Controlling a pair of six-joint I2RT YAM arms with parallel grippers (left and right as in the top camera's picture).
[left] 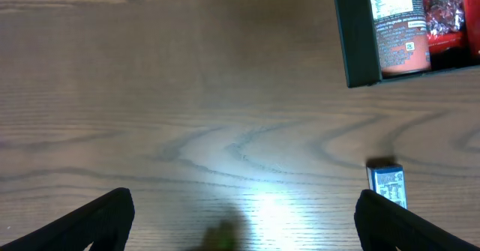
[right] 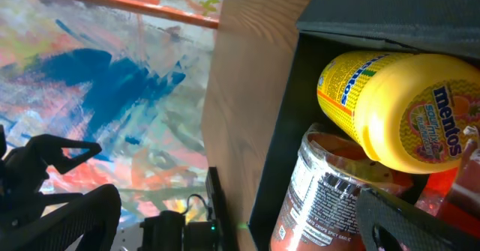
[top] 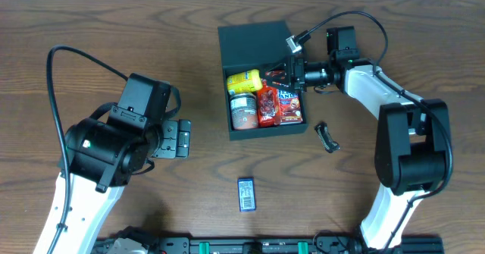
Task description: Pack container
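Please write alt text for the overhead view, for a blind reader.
An open dark green container on a wooden table holds a yellow bottle, a jar and red snack packs. The open right gripper reaches over it, the open left gripper is apart, and a blue pack lies outside.

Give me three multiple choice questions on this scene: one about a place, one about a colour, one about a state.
1. Where is the blue pack?
A. Inside the container
B. On the table, outside the container
C. In the left pincer

2. What colour is the Mentos bottle?
A. Yellow
B. White
C. Purple

3. How is the left pincer?
A. Open and empty
B. Shut on the bottle
C. Shut on the blue pack

Answers:
1 B: it lies on bare wood, apart from the container.
2 A: its body shows yellow in the right wrist view.
3 A: its fingers stand wide apart over bare table.
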